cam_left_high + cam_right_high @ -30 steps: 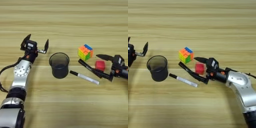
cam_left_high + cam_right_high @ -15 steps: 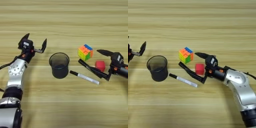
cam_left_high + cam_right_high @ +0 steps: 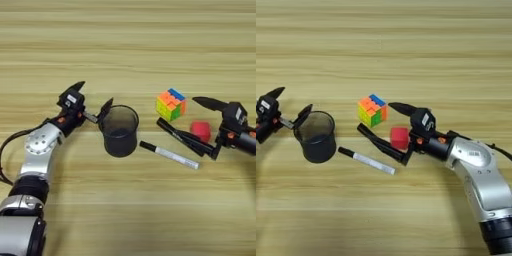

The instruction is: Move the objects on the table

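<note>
Left hand [image 3: 92, 97] reached mesh cup [image 3: 119, 131].

Left arm, silver-grey with black joints, reaching up from the lower left corner and bending toward the middle. Left claw [image 3: 92, 98] at its end, two black fingers spread wide, one tip raised to the upper right, the other pointing right. Right arm, silver-grey shell with a black wrist, coming in from the lower right and stretched leftward. Right claw [image 3: 397, 132] likewise spread wide, upper finger level and pointing left, lower finger angled up and left.
</note>
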Tool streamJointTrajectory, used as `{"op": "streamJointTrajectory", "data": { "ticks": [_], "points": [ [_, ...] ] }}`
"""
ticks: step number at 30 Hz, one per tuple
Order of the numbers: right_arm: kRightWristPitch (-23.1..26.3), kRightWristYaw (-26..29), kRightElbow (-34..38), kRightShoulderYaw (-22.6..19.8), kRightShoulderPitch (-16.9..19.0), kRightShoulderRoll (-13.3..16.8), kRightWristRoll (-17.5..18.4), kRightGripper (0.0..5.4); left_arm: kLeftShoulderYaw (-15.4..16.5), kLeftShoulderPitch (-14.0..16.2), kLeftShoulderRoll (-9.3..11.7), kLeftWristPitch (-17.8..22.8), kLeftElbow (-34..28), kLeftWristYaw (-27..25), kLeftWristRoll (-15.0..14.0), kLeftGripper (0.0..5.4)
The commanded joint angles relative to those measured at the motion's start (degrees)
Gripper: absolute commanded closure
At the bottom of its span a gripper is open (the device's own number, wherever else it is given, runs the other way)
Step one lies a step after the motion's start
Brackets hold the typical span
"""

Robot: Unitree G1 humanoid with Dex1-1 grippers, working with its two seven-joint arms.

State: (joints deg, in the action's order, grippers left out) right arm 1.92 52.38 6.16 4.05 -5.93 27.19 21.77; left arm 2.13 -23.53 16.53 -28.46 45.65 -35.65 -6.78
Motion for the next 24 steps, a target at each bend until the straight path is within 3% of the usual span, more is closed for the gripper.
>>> {"op": "streamJointTrajectory", "data": {
  "ticks": [1, 9, 24],
  "points": [
    [0.96, 0.44, 1.26, -1.09, -0.47, 0.84, 0.75, 0.03, -1.41, 0.64, -0.06, -0.63, -0.68, -2.92, 0.43, 0.0],
    [1.34, 0.78, 1.94, -2.2, -0.58, 1.15, 1.27, 0.03, -3.56, 2.54, 0.15, -2.17, -4.46, -6.22, 0.41, 0.0],
    [1.25, 0.69, 2.57, -2.72, -0.73, 1.06, 0.95, 0.03, -8.23, 10.13, 0.22, 1.76, -19.83, -18.43, -5.2, 0.0]
  ]
}}
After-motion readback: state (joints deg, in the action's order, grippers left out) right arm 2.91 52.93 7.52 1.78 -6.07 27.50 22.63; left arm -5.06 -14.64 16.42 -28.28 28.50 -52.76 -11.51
